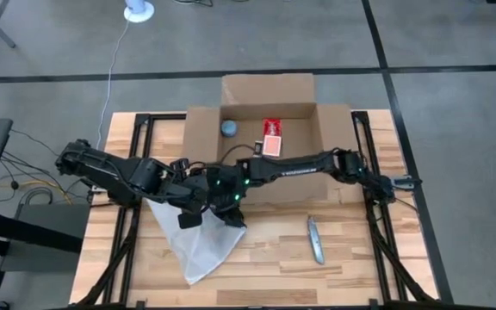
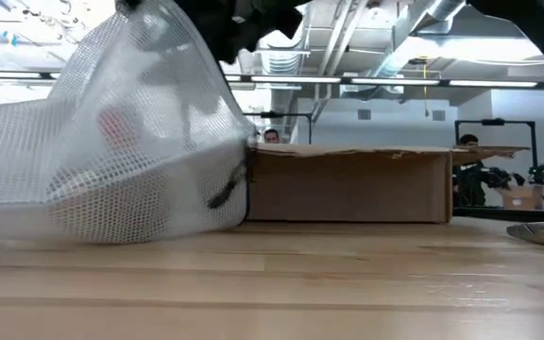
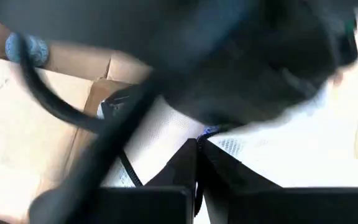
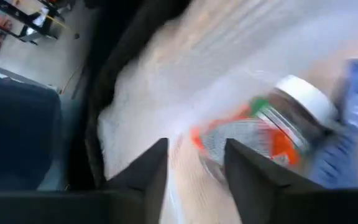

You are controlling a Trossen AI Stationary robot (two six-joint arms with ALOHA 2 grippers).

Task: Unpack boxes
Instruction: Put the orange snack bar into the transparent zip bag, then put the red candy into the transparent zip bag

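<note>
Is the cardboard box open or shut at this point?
Open. In the high view the cardboard box has its flaps folded out, and a blue ball and red pack show inside.

A brown cardboard box point(image 1: 269, 129) holds a red packet point(image 1: 271, 138) and blue-grey ball point(image 1: 229, 128), beside a white mesh bag point(image 1: 198, 239) on pale wood.

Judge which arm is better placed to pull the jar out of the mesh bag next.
Right, probably. The right gripper is open at the jar inside the mesh bag, while the left gripper is shut on the bag, holding it up.
</note>
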